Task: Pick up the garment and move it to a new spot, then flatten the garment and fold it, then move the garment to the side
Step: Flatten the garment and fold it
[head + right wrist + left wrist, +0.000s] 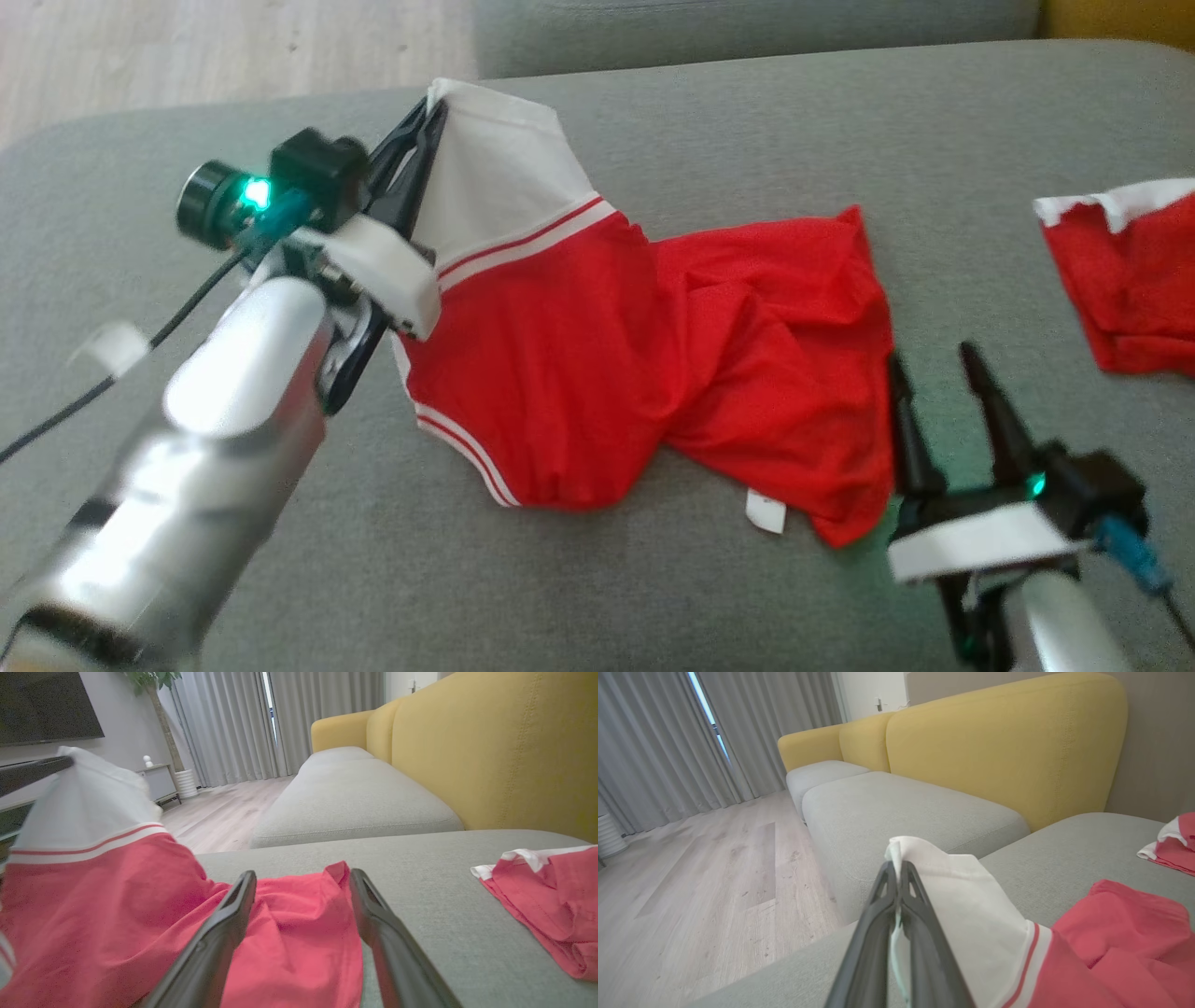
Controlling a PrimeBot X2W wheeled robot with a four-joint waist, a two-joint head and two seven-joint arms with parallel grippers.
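The grey sofa seat [653, 597] spreads under everything, with a yellow backrest [1004, 751] behind it. The garment [644, 364] — red with a white striped band — lies crumpled mid-seat, its white end lifted off the cushion. A second red-and-white cloth [1130, 280] lies well apart on the right. The left gripper [431, 117] is pinched closed on the garment's white corner; the right gripper [931, 359] stands spread wide just beside its right edge, holding nothing. A small white tag [767, 511] pokes from the near hem.
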